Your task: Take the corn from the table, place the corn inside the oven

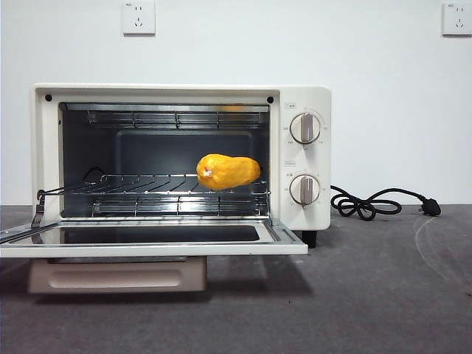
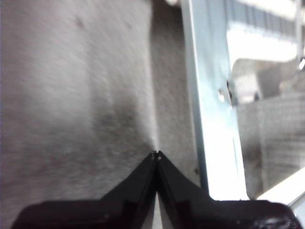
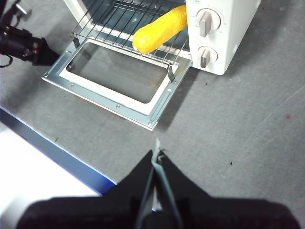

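Note:
The yellow-orange corn (image 1: pixel 228 171) lies on the wire rack inside the cream-white oven (image 1: pixel 310 99), toward the knob side; its end pokes out over the rack's front (image 3: pixel 159 29). The oven door (image 1: pixel 155 243) hangs open and flat. Neither gripper holds anything. My right gripper (image 3: pixel 157 153) is shut, hovering over the dark grey table (image 3: pixel 228 124) in front of the oven, well back from the door. Also shut, my left gripper (image 2: pixel 156 153) sits low over the table (image 2: pixel 71 95) beside the open door's metal edge (image 2: pixel 209 119). No arm shows in the front view.
The black cord (image 1: pixel 369 205) and its plug lie on the table on the knob side of the oven. The left arm's dark body (image 3: pixel 24 45) sits by the door's far corner. The table's front edge (image 3: pixel 57 148) runs close under the right gripper.

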`<state>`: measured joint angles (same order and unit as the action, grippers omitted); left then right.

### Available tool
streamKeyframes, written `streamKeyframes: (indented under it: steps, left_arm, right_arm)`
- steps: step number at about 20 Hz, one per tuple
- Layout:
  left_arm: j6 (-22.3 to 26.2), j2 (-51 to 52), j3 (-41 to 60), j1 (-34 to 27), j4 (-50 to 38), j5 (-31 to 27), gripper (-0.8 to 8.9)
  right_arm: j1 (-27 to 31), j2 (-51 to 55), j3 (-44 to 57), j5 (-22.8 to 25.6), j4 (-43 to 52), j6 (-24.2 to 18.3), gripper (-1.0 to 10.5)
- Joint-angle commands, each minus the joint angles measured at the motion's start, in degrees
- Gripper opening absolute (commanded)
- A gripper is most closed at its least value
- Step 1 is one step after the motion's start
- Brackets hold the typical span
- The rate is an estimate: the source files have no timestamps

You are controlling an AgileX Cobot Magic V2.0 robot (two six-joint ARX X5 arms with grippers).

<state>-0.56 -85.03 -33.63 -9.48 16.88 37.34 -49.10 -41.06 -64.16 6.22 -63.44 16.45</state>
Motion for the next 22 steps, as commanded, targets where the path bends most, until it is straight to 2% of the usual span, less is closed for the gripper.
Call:
streamKeyframes:
  steps: [1, 9, 14, 22]
  left_arm:
    - [0.8, -0.3, 0.3, 0.9, -0.3, 1.8, -0.08]
    - [0.5, -0.1, -1.1, 0.0, -0.8, 13.5, -0.08]
    - [-2.3, 0.8, -5.6, -1.6, -0.7, 16.9, -0.07]
    - [-4.2, 1.2, -15.6, -1.7, -1.6, 16.5, -0.07]
  right_arm:
    - [0.0, 0.1, 0.2, 0.2, 0.5, -0.6, -0.1]
    - [0.0, 0.1, 0.2, 1.3, 0.4, -0.6, -0.1]
    - [0.0, 0.1, 0.2, 1.3, 0.4, -0.6, -0.1]
    - [0.0, 0.1, 0.2, 1.3, 0.5, -0.2, -0.1]
